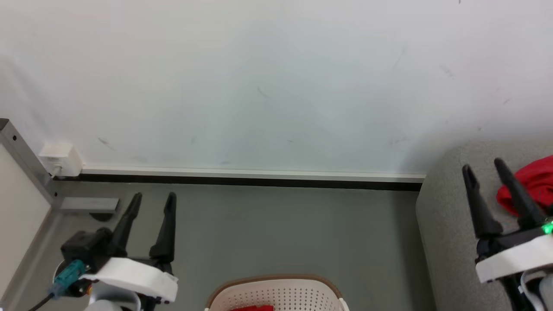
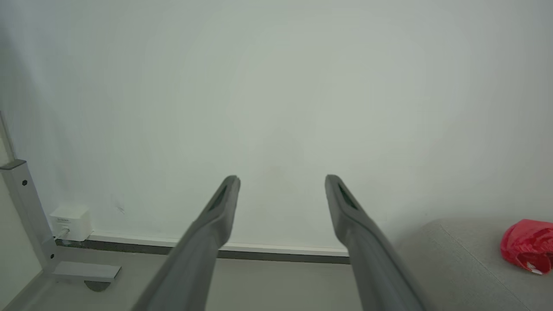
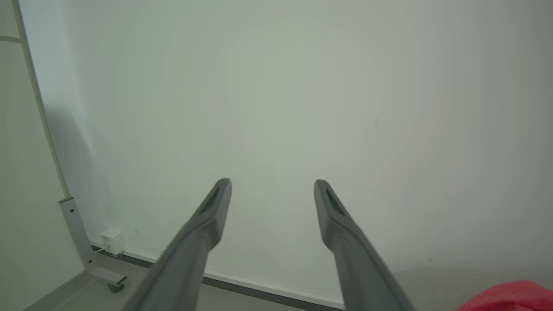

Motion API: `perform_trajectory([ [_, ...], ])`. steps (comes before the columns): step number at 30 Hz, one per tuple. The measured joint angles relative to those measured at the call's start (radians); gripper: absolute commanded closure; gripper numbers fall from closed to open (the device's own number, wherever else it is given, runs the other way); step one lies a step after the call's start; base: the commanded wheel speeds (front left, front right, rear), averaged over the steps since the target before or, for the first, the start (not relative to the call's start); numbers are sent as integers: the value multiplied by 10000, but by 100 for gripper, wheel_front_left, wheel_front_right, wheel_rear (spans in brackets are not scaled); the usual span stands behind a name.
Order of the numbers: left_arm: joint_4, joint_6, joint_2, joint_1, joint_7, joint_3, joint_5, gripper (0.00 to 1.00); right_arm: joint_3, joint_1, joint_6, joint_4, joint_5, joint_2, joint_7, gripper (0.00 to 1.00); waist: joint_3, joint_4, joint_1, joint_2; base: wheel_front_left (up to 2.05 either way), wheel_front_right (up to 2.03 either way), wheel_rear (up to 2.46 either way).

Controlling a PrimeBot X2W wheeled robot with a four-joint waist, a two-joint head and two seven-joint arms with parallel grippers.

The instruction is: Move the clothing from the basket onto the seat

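The cream basket [image 1: 276, 290] with a brown rim stands at the bottom middle of the head view, with a strip of red clothing [image 1: 254, 308] showing inside it. A bunched red garment [image 1: 532, 183] lies on the grey seat [image 1: 447, 224] at the right, also seen as red clothing [image 2: 527, 245] on the seat [image 2: 458, 263] in the left wrist view and as a red edge [image 3: 510, 297] in the right wrist view. My left gripper [image 1: 153, 199] hangs open and empty over the floor, left of the basket. My right gripper [image 1: 484, 166] is open and empty above the seat, just left of the garment. Both wrist views show spread fingers [image 2: 216, 216] [image 3: 207, 220] facing the wall.
A white wall with a dark skirting strip [image 1: 242, 178] runs behind the grey floor [image 1: 281, 229]. A metal frame leg with a foot plate [image 1: 88, 204] and a small white socket box [image 1: 60, 159] stand at the far left.
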Motion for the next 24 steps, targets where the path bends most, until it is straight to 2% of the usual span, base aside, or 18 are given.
perform_trajectory([
  [6, -31, 0, -428, 885, 0, 1089, 1012, 0, -667, 1457, 0, -330, -798, 1041, -255, 0, -63, 77, 1, 0, 0, 0, 0],
  [11, -174, -117, -959, 1653, 0, 1937, 1941, 0, -1089, 2151, 0, -247, -1413, 1661, -414, 0, -60, -3, 2, 0, 0, 0, 0],
  [17, 59, -564, -1649, 2342, 0, 2495, 2638, 0, -1369, 2300, 0, 36, -1910, 2038, -560, 0, -25, -167, 2, 0, 0, 0, 0],
  [24, 232, -1143, -2127, 2402, 0, 2999, 3208, 0, -1613, 2199, 0, 173, -2067, 2084, -616, 0, -58, -182, 2, 0, 0, 0, 0],
])
